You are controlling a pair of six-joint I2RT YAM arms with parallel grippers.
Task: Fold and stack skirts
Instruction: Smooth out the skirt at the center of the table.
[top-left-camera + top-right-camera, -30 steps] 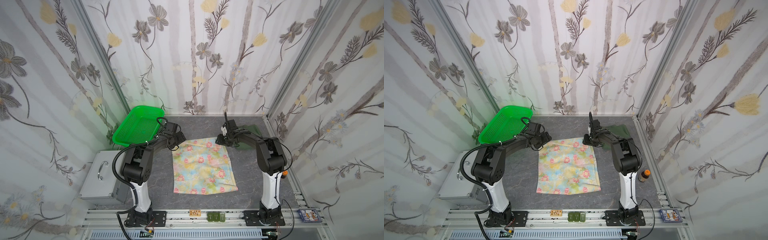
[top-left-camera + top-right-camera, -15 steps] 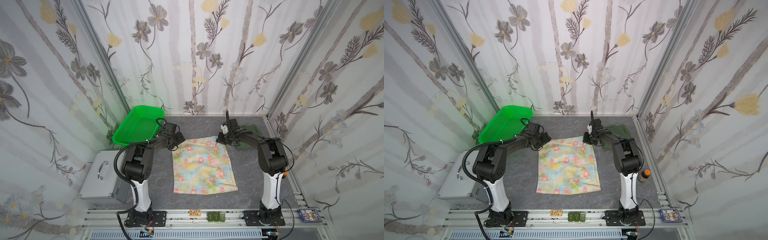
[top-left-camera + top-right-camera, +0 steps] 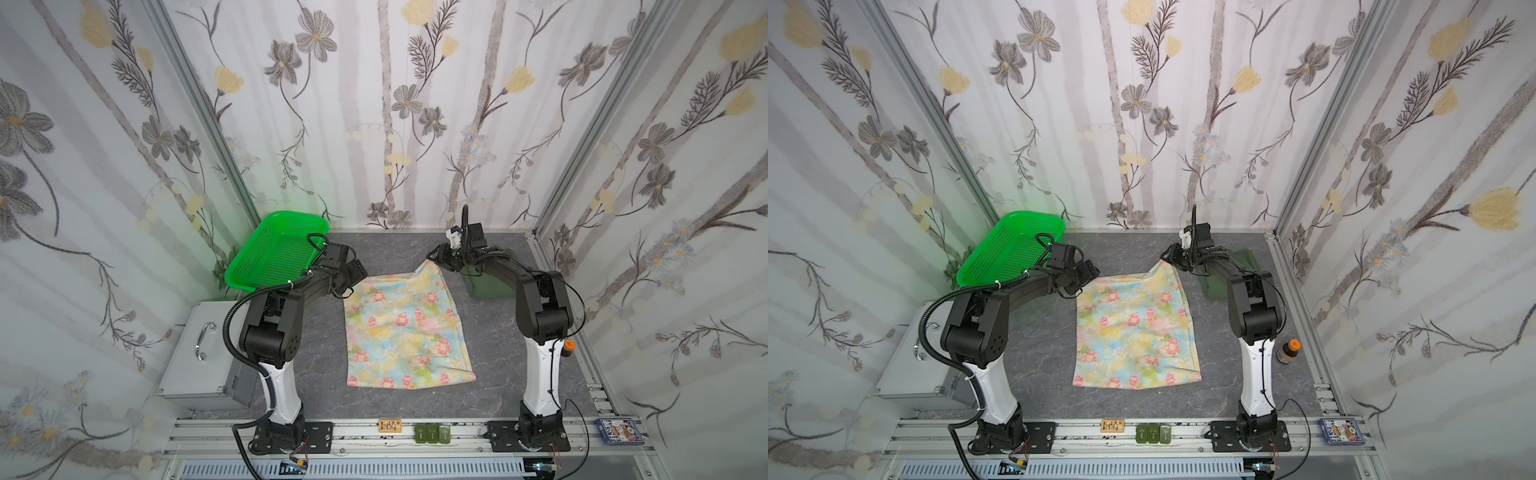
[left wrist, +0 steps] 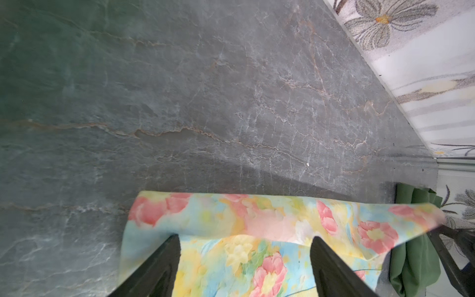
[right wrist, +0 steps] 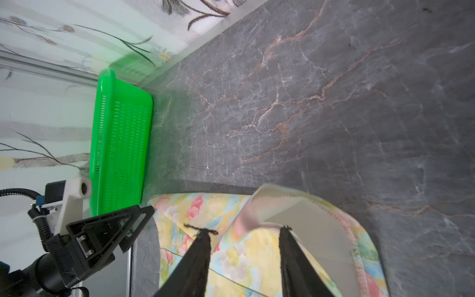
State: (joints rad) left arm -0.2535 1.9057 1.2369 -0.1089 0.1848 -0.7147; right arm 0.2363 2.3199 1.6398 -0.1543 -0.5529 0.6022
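Note:
The floral skirt lies spread flat mid-table. Its far right corner is pulled up into a peak at my right gripper. In the right wrist view that gripper has its jaws apart, and a blurred flap of the skirt is draped over one fingertip. My left gripper is open wide over the skirt's far left corner, where the edge is curled. The olive-green skirt lies folded under the right arm.
A green perforated basket leans in the far left corner, just behind the left arm. A metal case stands at the left, a small bottle by the right arm's base. A card deck lies on the front rail.
The floral skirt's far right corner, flat before, now stands lifted at the right gripper, which has drawn slightly back. The left arm has barely moved.

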